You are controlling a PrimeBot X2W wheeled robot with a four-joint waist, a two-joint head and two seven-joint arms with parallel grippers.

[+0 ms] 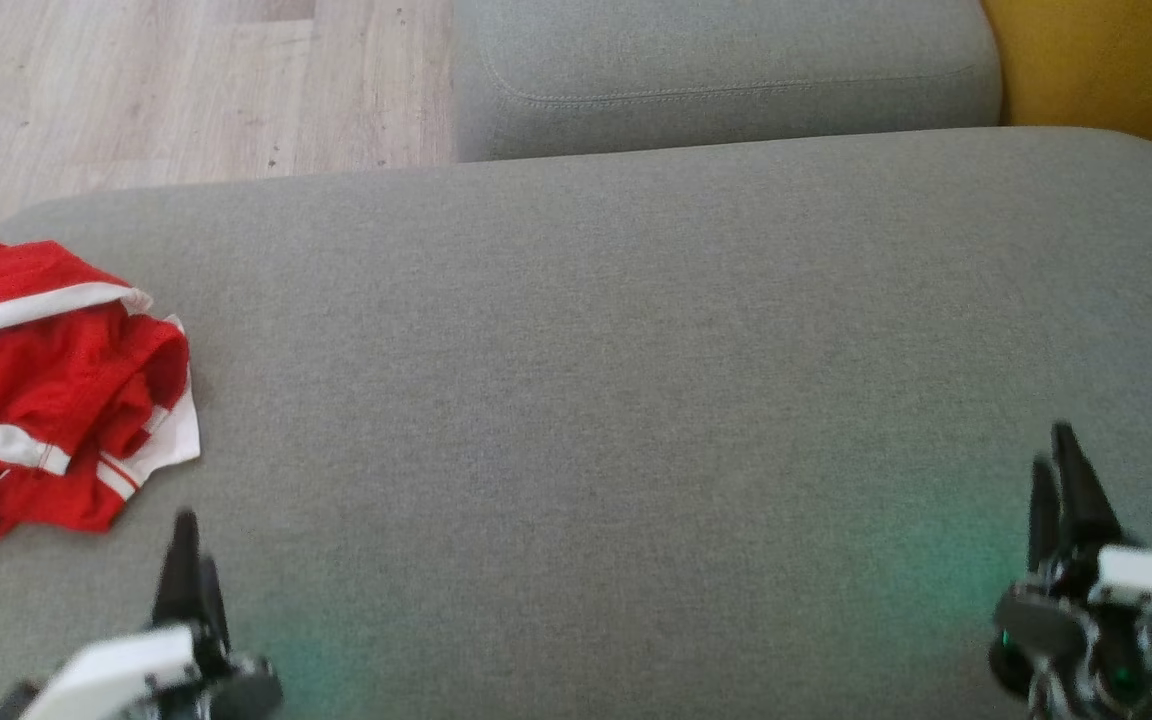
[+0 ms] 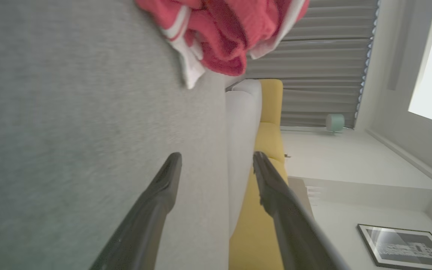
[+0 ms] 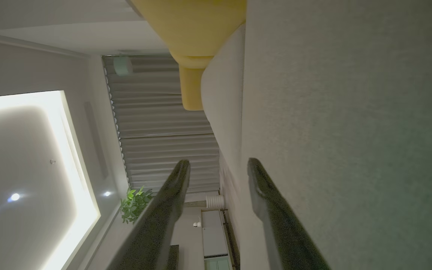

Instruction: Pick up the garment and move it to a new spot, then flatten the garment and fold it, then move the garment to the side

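My left gripper [image 2: 216, 157] stands wide, its two dark fingers well apart with nothing between them. Just ahead of those fingers and off to their left lies the red mesh garment [image 1: 46, 390]. It is crumpled in a heap, with white bands and a white hem showing. It looks like a pair of sports shorts, though bunched as it is I cannot be sure. It rests on the grey sofa cushion [image 1: 636, 350], near that cushion's left edge, close to my left fingertips but not touching them.

My right gripper [image 3: 218, 164] is parted too, a little narrower than the left, and holds nothing. The garment is well apart from it, across the cushion. Both pairs of fingers sit low over the grey fabric, turned on edge so that one finger lies nearer the cushion than the other.

Beyond my fingertips is a second grey cushion [image 1: 726, 80]. A yellow seat [image 1: 1106, 70] is to its right and pale wooden floor [image 1: 166, 90] to its left.
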